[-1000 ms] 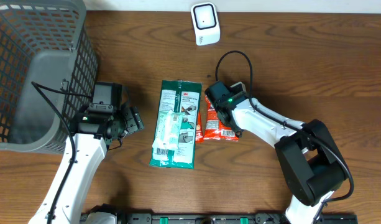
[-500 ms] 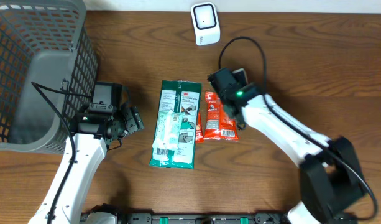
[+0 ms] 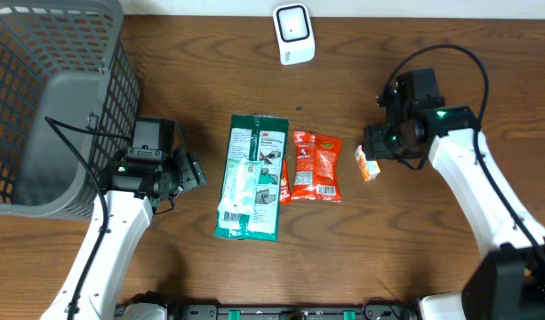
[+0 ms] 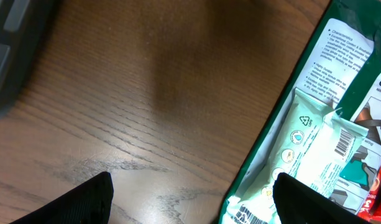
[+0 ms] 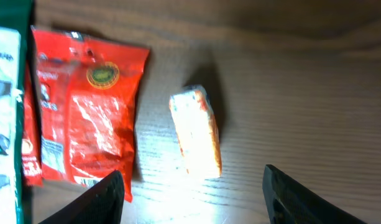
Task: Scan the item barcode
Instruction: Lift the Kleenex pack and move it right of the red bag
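The small orange-and-white packet (image 5: 196, 134) lies flat on the wooden table (image 3: 432, 53), just at 3 o'clock of the red snack pouch (image 3: 316, 166) and apart from it. The white barcode scanner (image 3: 291, 34) stands well away, toward 11 o'clock from the packet. The right gripper (image 5: 196, 190) hangs over the packet with its jaws spread wide and nothing between them, and the packet lies nearly square across the line on which the jaws would close. If the fingers come down as they stand, they are likely to meet the packet's long flat sides rather than its corners. No barcode shows on the face turned up, so even a sound grip may present the wrong side to the window. A descent drifting toward 9 o'clock could also catch the pouch. The left gripper (image 4: 193, 193) is spread and empty, at 9 o'clock of the green 3M package (image 3: 254, 178) beside the wire basket (image 3: 41, 107).
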{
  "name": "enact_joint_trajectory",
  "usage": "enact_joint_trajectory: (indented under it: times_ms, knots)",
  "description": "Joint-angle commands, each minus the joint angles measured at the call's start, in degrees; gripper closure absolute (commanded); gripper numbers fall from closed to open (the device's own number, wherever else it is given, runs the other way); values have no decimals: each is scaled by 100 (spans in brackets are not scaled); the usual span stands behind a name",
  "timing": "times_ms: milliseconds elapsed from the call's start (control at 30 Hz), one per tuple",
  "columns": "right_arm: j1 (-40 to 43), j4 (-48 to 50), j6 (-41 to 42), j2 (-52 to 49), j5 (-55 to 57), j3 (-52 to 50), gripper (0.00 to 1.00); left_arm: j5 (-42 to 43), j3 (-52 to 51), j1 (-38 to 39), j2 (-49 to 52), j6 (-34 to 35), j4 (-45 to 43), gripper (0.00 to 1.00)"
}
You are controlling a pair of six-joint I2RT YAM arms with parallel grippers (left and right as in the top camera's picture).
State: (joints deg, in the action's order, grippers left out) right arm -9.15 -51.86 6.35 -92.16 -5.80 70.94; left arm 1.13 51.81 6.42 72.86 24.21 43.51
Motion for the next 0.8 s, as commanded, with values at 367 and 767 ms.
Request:
enact_joint_trajectory:
  times_ms: [367,767]
  knots:
    - [-184,-2,-389,-1294,142,52,43,-52,55,-24,11,13,15,17]
    - [-365,175,-391,-1322,345,52,56,-52,55,-24,11,13,15,17]
